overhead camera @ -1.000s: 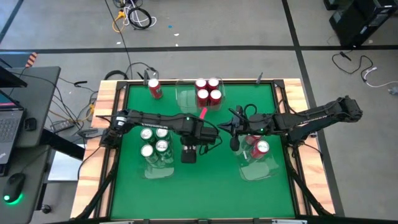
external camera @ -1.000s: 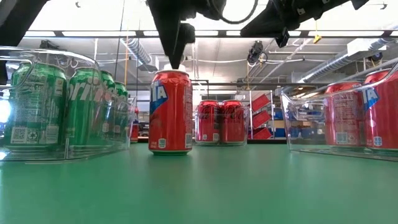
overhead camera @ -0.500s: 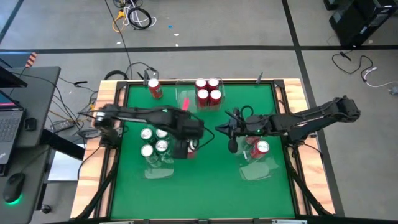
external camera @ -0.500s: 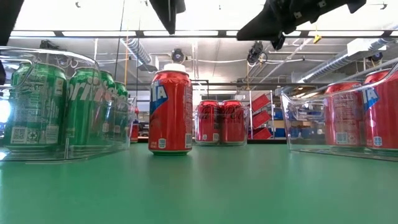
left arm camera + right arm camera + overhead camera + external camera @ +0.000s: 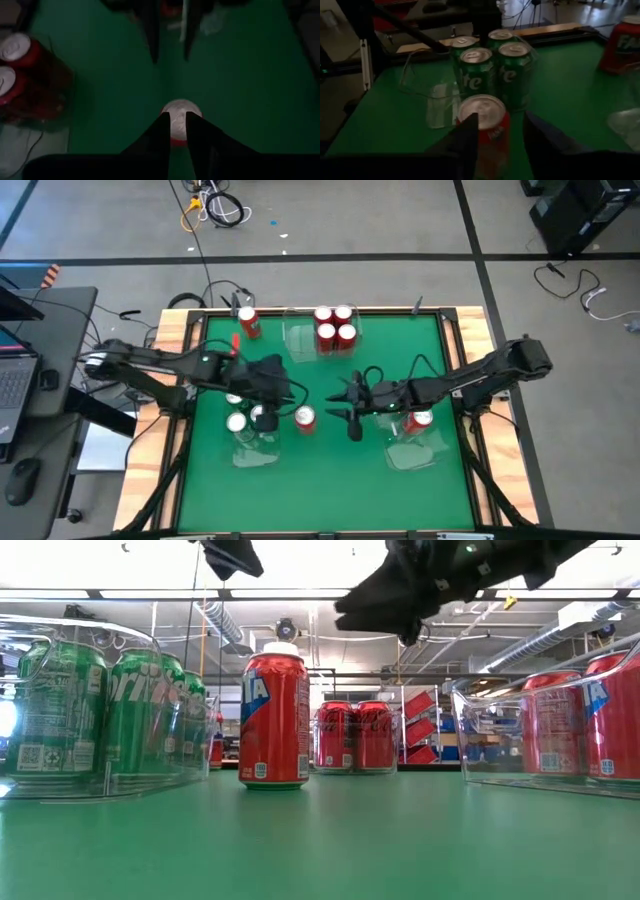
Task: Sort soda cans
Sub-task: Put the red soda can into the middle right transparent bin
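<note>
fingers of the right claw [image 5: 500,130] stand apart with a gap between them, lined up on the lone red can [image 5: 484,120] just ahead; nothing is gripped. in the high view this claw [image 5: 343,402] sits beside that can [image 5: 304,418] near the middle of the green surface [image 5: 330,480], and i judge it is set to take the can toward the clear tray [image 5: 415,448] on the right, where other red cans [image 5: 418,419] already stand.

the left claw [image 5: 176,124] has its fingers drawn close with only a thin slit left, and it holds nothing; the red can's silver top shows below and beyond the tips. from above, the left claw [image 5: 268,376] sits over the tray of green cans [image 5: 240,420], a little away from the red can.

four green cans [image 5: 487,62] are grouped in their tray just left of the red can, so colours look kept apart by tray. another group of red cans [image 5: 335,326] stands in a tray at the far edge, and one red can [image 5: 248,323] stands alone near the far left corner.

the right arm covers part of the right tray, so its can count is unclear. in the low view both claws are cut off at the top, and the left wrist picture is too dark to read the can's label.
</note>
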`<state>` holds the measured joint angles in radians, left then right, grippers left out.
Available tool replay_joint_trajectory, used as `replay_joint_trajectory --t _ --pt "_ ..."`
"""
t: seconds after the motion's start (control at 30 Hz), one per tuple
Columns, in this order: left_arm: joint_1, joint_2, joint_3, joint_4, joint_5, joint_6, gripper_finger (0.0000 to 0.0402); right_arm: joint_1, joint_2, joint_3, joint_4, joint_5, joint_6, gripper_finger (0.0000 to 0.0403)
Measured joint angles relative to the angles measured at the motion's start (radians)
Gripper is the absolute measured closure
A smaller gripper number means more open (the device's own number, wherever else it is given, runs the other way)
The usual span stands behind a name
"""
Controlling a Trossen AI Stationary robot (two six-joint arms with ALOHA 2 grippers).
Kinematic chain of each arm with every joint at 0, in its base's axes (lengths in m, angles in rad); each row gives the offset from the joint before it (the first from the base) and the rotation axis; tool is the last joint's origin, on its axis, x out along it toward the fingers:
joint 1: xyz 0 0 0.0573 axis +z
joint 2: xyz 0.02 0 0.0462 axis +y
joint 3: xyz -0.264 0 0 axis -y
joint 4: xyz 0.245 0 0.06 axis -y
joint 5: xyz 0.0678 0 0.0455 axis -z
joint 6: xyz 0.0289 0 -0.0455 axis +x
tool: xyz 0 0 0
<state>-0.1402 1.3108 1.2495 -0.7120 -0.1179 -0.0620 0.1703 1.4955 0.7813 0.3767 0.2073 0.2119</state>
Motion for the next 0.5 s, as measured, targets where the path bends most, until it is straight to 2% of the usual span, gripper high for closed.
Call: replay_joint_trajectory --t 0.1,0.27,0.5 --pt "0.000 -0.083 -0.086 0.058 0.017 0.006 0.0339 0.017 0.061 0.076 -0.025 0.022 0.013 0.0205" --pt "0.000 -0.198 -0.172 0.088 0.025 0.013 0.0339 0.028 0.154 0.242 -0.219 0.096 0.032 0.0129" --pt "-0.001 -0.365 -0.328 0.221 0.026 0.065 0.0339 0.034 0.282 0.466 -0.458 0.115 0.050 0.0056"
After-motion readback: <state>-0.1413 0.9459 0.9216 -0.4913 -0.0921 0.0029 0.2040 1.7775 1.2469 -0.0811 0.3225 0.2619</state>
